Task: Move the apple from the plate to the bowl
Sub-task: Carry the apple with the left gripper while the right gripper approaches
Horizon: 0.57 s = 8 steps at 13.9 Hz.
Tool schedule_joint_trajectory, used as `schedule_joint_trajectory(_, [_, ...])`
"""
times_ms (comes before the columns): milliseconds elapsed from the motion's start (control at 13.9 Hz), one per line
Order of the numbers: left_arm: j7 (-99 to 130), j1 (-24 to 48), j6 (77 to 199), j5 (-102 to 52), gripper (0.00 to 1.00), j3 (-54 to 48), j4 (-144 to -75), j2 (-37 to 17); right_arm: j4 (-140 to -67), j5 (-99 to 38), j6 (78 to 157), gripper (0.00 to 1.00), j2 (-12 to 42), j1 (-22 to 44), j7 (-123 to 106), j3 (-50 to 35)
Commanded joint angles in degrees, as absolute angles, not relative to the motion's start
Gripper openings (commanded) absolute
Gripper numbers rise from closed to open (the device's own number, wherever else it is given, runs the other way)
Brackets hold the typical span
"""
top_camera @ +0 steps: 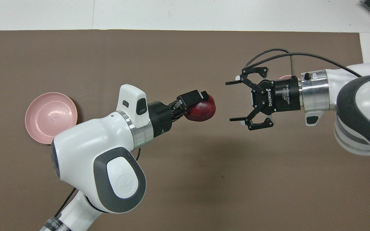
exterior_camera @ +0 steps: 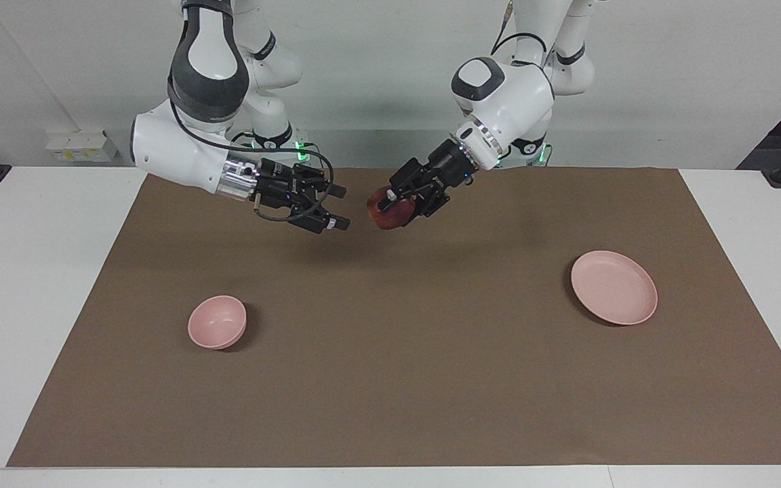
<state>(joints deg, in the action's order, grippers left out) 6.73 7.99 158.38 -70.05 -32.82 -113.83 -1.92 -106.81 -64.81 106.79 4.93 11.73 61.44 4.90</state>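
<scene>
While left tool (exterior_camera: pixel 398 203) grips apple (exterior_camera: pixel 390 211) | right tool (exterior_camera: pixel 337 207) agape

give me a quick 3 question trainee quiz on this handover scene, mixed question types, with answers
1. True or false: the small dark red apple lies on the flat pale pink plate.
2. Which claw grips the apple?
A. left claw
B. right claw
3. Fill in: the right claw's fingers are ____.

Key:
1. False; it is held up over the brown mat.
2. A
3. open; it is short of the apple, while the small deep pale pink bowl holds nothing.
</scene>
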Motion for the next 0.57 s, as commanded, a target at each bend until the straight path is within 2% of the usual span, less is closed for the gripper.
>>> schedule_joint_trajectory(0, [5.4,8.3,159.4,-72.2,0.00,-33.3,-113.9,0.0,-108.1,-66.7,110.5,1.00,4.2,12.3,64.8,4.6])
schedule_joint_trajectory(503, [4.0,8.3,163.0,-72.9,0.00,-36.3,-112.5,-0.4,-107.6,-66.6,113.0,1.00,4.6,15.4,67.1,4.6])
